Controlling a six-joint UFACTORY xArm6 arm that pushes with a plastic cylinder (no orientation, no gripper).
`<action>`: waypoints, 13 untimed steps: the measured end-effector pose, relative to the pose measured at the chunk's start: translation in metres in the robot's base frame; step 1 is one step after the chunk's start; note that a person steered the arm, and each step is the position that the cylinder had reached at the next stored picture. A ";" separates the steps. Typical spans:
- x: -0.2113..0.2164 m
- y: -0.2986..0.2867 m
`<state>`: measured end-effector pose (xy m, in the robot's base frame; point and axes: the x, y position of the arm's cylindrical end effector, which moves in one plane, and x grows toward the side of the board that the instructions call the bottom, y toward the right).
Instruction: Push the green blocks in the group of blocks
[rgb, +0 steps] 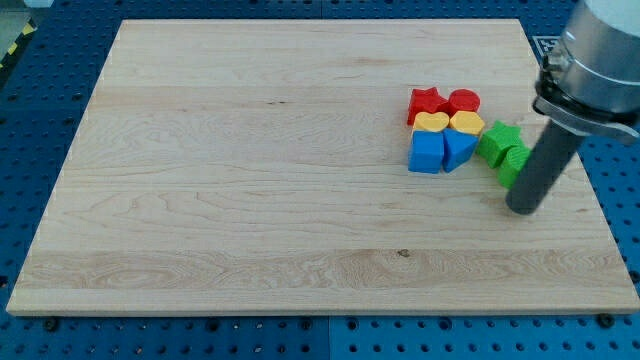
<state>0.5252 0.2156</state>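
While touching the lower of two green blocks (505, 152) at the view's right, my tip (523, 208) beside red (443, 102), yellow (449, 123), blue (440, 150) group on worktop (250, 180); no gripper fitted.

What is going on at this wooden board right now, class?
A robot arm with a dark rod is sliding coloured blocks about on a wooden board. My tip sits at the view's right, just beside the two green blocks, on their lower right. Left of the green blocks is a tight cluster: two red blocks at the top, two yellow blocks in the middle, two blue blocks at the bottom. The green pair lies close to that cluster.
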 end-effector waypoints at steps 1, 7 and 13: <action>0.009 0.017; -0.023 0.012; -0.052 0.009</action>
<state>0.4737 0.2246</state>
